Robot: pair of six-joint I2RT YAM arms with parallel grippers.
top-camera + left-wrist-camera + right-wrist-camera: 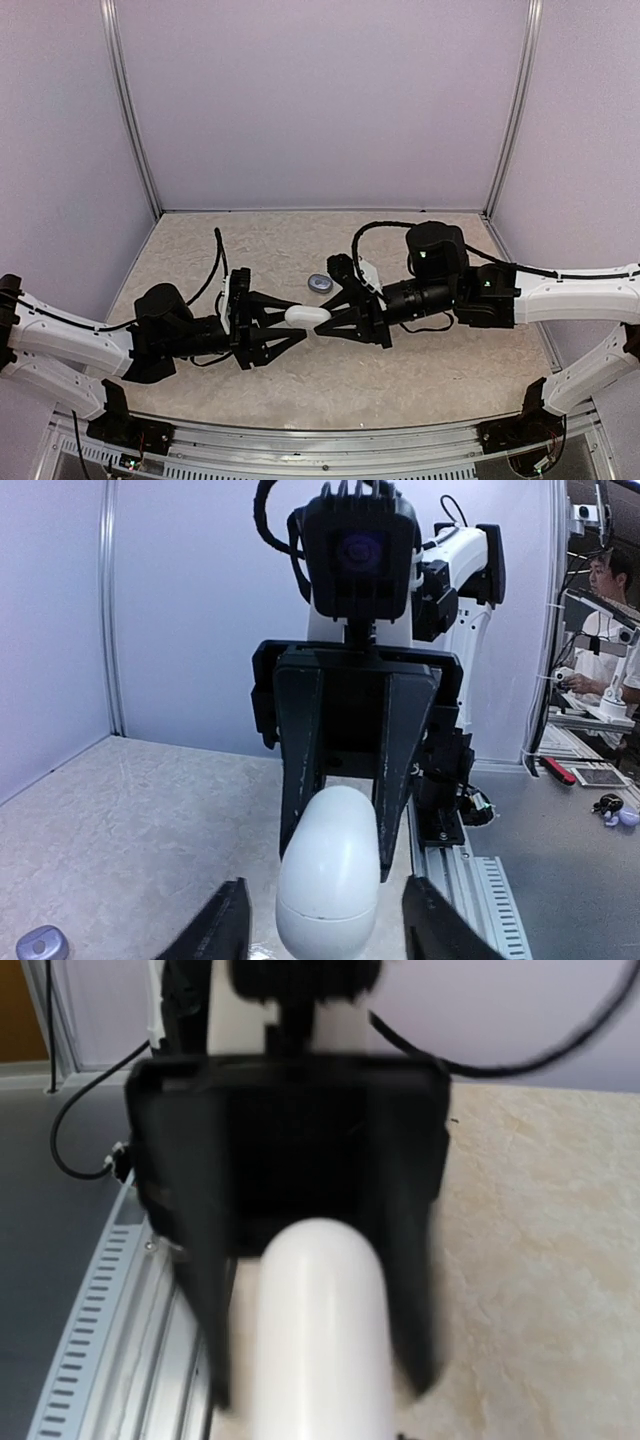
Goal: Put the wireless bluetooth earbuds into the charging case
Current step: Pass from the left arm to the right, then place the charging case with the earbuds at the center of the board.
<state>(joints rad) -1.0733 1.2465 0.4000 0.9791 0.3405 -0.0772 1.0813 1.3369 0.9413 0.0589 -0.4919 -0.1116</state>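
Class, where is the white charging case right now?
The white charging case is mid-table in the top view, raised between the left hand and right hand; a small grey case lies behind it.

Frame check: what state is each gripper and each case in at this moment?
White case: closed, in the air between the two grippers.
Right gripper: closed on one end of the white case.
Left gripper: open, fingers clear of the white case on both sides.
Small grey case: lying on the table, apart from both arms, lid looks shut.
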